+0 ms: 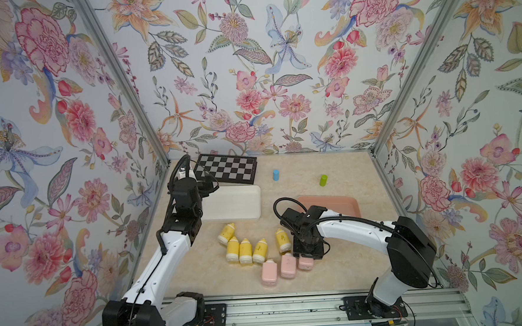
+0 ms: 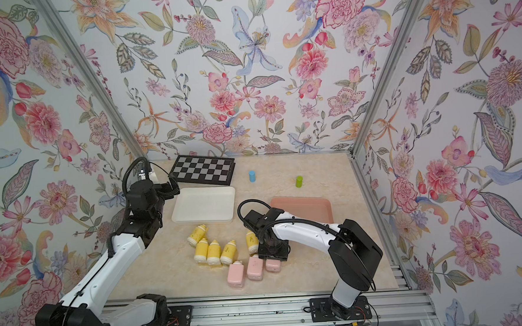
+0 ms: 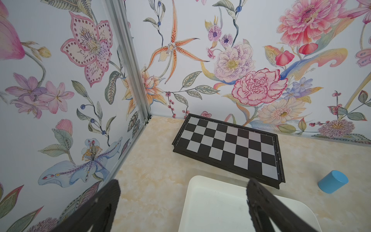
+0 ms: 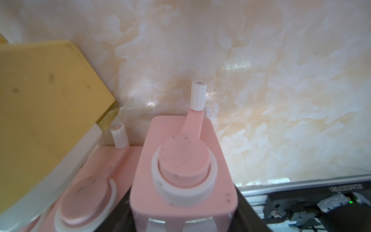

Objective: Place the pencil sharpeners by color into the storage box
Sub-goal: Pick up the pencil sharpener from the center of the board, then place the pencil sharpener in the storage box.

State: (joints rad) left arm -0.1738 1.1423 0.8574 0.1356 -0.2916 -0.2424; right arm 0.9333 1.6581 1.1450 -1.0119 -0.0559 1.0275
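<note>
Your right gripper (image 1: 307,255) held its jaws pressed onto the flanks of a pale pink squarish plastic sharpener (image 4: 181,160), the end piece of the pink row, low over the marble-look table (image 4: 281,80). A second pink sharpener (image 4: 86,188) lay tight against it, and a yellow bottle-shaped sharpener with a white end (image 4: 46,104) sat just beyond. I judged that a straight lift risked dragging that neighbour or nudging the yellow one, and the smooth rounded shell could swivel in the pinch. The salmon-pink tray (image 1: 344,203), the likely target, lay behind the arm. Your left gripper (image 3: 183,183) hung with jaws spread, empty, over the white rectangular tray (image 3: 216,202).
</note>
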